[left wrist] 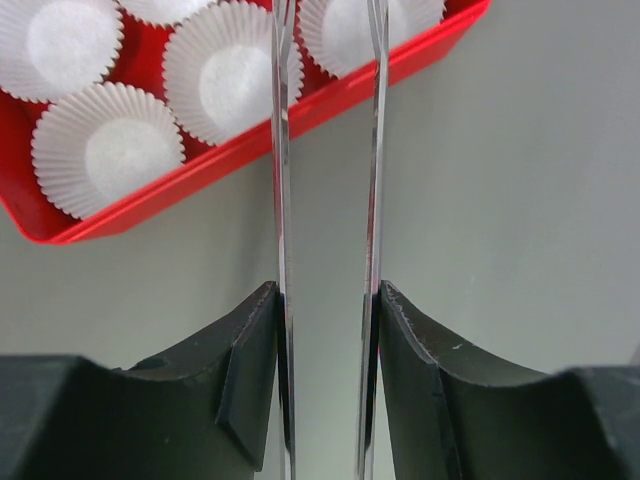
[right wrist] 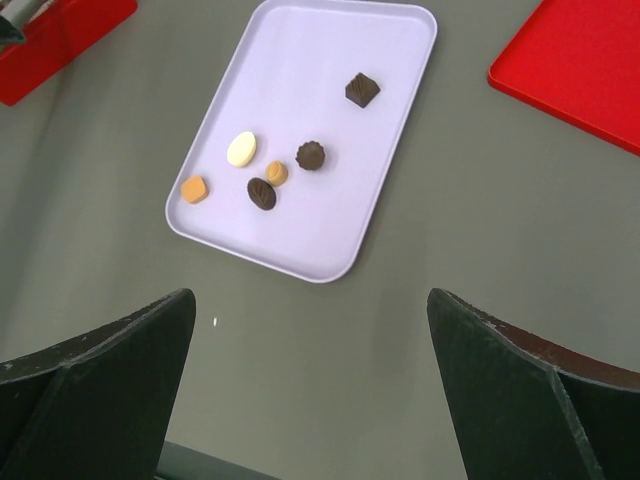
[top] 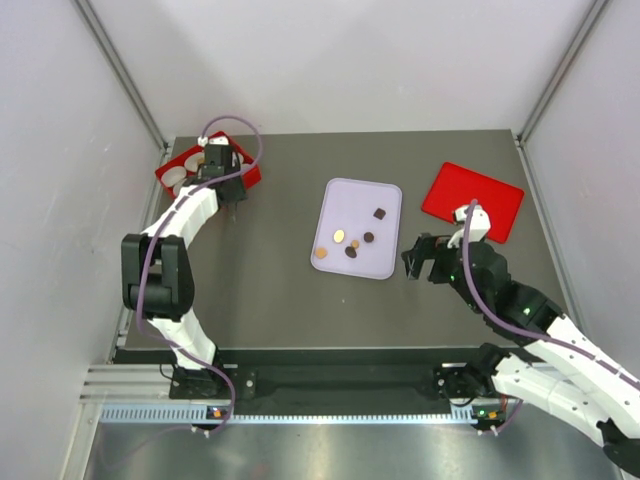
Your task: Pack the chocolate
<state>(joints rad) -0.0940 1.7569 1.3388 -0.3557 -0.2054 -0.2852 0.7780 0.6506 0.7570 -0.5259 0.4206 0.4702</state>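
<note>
Step in hand, by my read: the next pick off the tray. Your right gripper [right wrist: 308, 320] hangs released, with wide jaws and nothing between them, just right of the lavender tray [right wrist: 320, 50] at its near end.

Six chocolates lie on that tray. The dark square piece [right wrist: 362, 90] sits alone at the far end. The cream oval [right wrist: 241, 149], dark fluted round [right wrist: 311, 155], caramel round [right wrist: 276, 174] and dark oval [right wrist: 261, 193] cluster mid-tray. The caramel square [right wrist: 194, 189] sits apart at the near-left.

The caramel round and dark oval nearly touch, so take a loner first. Come straight down, centre the piece and close gently. The pieces look small, hard and glossy, and the tray is smooth with a low rim, so a glancing touch will likely skate them.

Your left gripper [left wrist: 330, 30] is at the red box [left wrist: 200, 178] at the far left. Its thin flat blades [left wrist: 283, 150] run parallel with a narrow gap. The tips are cut off by the frame edge, so you can't tell whether they pinch a piece.

The box holds white pleated paper cups [left wrist: 108, 150], and those in view show no piece. They look light and crinkly, so release low and don't press, or a blade may drag one.

A flat red lid [right wrist: 580, 70] lies far right on the matte grey counter [right wrist: 480, 230].
</note>
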